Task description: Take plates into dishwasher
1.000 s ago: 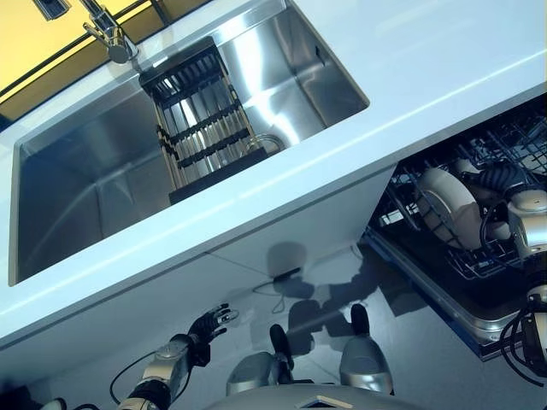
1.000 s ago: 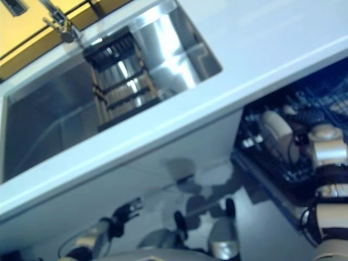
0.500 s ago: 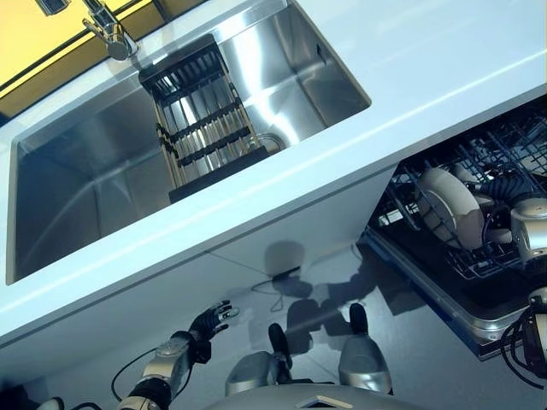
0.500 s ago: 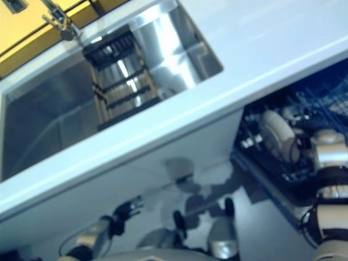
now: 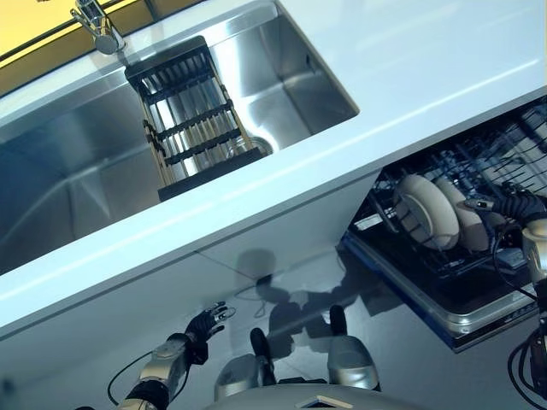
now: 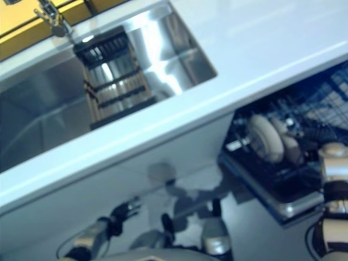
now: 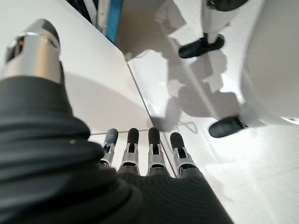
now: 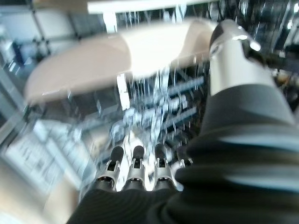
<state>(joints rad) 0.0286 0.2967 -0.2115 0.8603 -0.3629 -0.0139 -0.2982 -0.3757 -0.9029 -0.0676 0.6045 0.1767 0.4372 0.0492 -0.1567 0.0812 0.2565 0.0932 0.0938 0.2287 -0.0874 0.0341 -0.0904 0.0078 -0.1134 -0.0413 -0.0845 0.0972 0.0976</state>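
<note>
Two pale plates stand on edge side by side in the pulled-out dishwasher rack (image 5: 513, 149), the front plate (image 5: 422, 210) and the second plate (image 5: 466, 215) just behind it. My right hand (image 5: 516, 205) hovers close behind the second plate. In the right wrist view its fingers (image 8: 136, 169) are straight and empty, with a plate (image 8: 117, 56) just past them. My left hand (image 5: 203, 325) hangs low before the white cabinet front, fingers (image 7: 140, 148) straight, holding nothing.
A steel sink (image 5: 77, 184) is set into the white counter (image 5: 427, 60), with a black dish rack (image 5: 192, 115) inside it and a faucet (image 5: 92, 22) behind. The open dishwasher's lower edge (image 5: 466, 320) juts out over the floor at the right.
The whole view has shifted up and left. My right hand has drawn back a little from the plates, so the second plate now shows. The left hand hangs as before.
</note>
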